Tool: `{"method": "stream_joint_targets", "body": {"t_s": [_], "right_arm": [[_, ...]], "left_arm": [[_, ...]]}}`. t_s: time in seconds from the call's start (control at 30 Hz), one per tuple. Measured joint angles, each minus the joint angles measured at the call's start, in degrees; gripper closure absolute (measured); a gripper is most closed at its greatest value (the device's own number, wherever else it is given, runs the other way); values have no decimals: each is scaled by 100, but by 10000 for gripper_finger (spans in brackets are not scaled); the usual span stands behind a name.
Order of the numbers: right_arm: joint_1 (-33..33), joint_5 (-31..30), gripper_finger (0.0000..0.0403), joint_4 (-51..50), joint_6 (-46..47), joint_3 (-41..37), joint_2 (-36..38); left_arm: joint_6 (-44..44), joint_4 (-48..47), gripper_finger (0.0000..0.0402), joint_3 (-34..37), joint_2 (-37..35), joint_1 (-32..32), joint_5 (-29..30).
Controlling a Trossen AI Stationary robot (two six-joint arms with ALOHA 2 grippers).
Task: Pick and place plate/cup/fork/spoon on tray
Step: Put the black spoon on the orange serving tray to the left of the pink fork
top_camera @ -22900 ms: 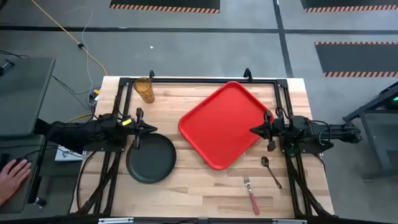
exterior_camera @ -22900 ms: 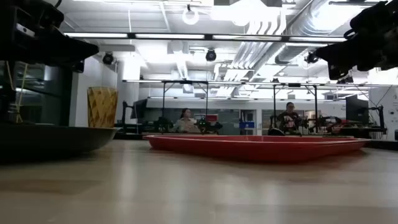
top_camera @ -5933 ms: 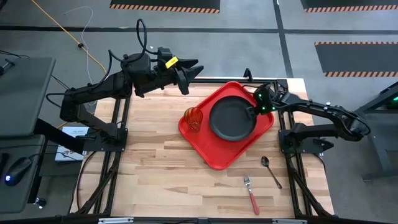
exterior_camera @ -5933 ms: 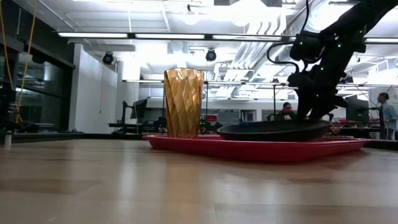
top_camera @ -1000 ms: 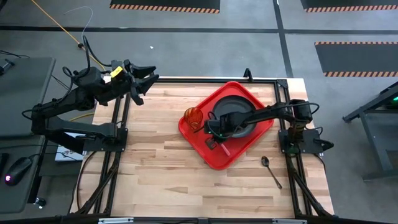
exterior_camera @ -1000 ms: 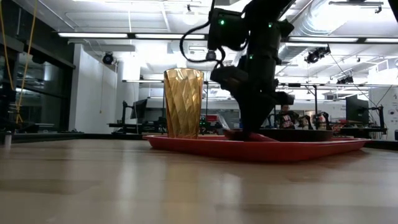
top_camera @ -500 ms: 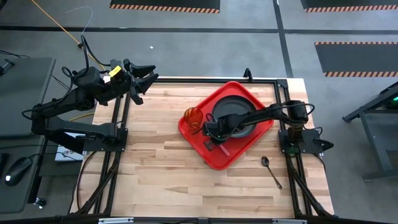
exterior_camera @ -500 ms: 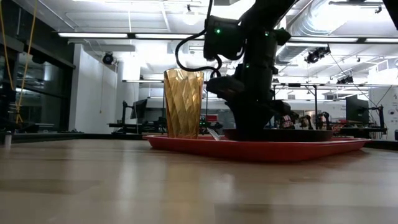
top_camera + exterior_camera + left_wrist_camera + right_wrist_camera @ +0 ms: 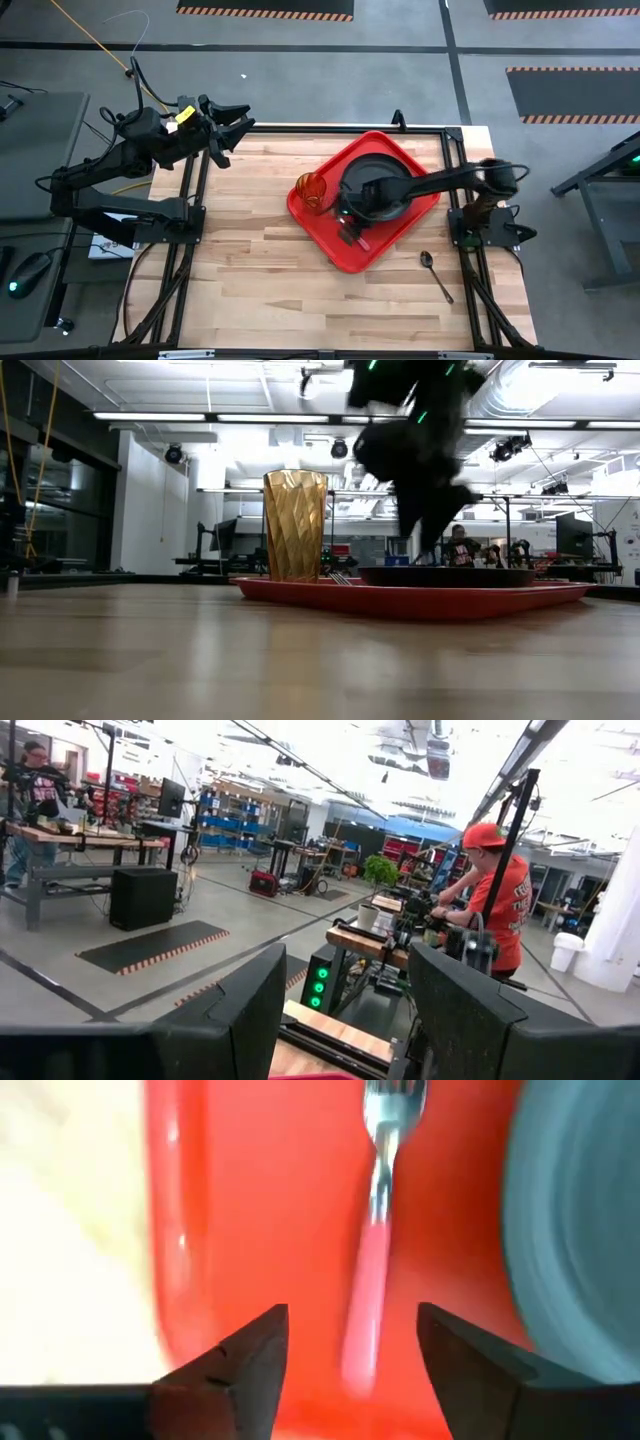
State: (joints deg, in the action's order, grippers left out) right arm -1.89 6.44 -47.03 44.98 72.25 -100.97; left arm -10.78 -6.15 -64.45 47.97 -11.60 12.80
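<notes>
Fingers of the right gripper [image 9: 350, 1342] stand well apart in the right wrist view, holding nothing; the fork [image 9: 372, 1240] lies loose on the tray [image 9: 255, 1190] ahead of them, tines away from the camera, pink handle toward it; the plate [image 9: 575, 1230] sits just beside the fork, blurred.

From the high view, the right gripper [image 9: 349, 213] hangs over the tray [image 9: 322, 236] at the plate's [image 9: 373, 187] near-left edge, the arm reaching in from the table's right side; the fork [image 9: 353, 236] lies on the tray just beside the plate, toward the near corner; the cup [image 9: 311, 190] stands upright on the tray's left corner; the spoon [image 9: 434, 272] lies on the bare table [image 9: 250, 280], off the tray, near the right edge; the left gripper [image 9: 228, 125] waits above the table's far-left corner, its fingers spread and empty.

In the low view, the cup [image 9: 295, 525] stands upright on the tray [image 9: 420, 598]; the plate [image 9: 450, 575] rests flat to its right; the right arm shows dark and blurred, lifted above the plate.

Through the left wrist view, the left fingers [image 9: 250, 1010] stand wide with nothing between them; a person in an orange shirt [image 9: 492, 910] stands at a bench in the room beyond.
</notes>
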Motion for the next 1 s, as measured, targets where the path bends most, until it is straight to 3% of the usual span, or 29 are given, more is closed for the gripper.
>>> {"method": "stream_joint_targets", "body": {"t_s": [0.13, 0.27, 0.43, 0.6, 0.77, 1.0], "right_arm": [[-487, -28, 179, -1279, 66, 2, 693], [-1180, -63, 179, -2259, 1047, -395, 1330], [-2296, 743, 179, -1578, 3267, -1912, 2401], [-3210, 873, 179, -1073, 5026, -2904, 3130], [-3574, 858, 179, -516, 5446, -3529, 3233], [-3589, 586, 179, 714, 5574, -4231, 3199]], "left_arm": [[2, 0, 202, 0, 0, 0, 0], [36, 9, 202, 0, 0, 0, 2], [57, 6, 202, 0, 0, 0, 2], [57, 6, 202, 0, 0, 0, 0], [57, 6, 202, 0, 0, 0, 2], [54, 6, 202, 0, 0, 0, 2]]}}
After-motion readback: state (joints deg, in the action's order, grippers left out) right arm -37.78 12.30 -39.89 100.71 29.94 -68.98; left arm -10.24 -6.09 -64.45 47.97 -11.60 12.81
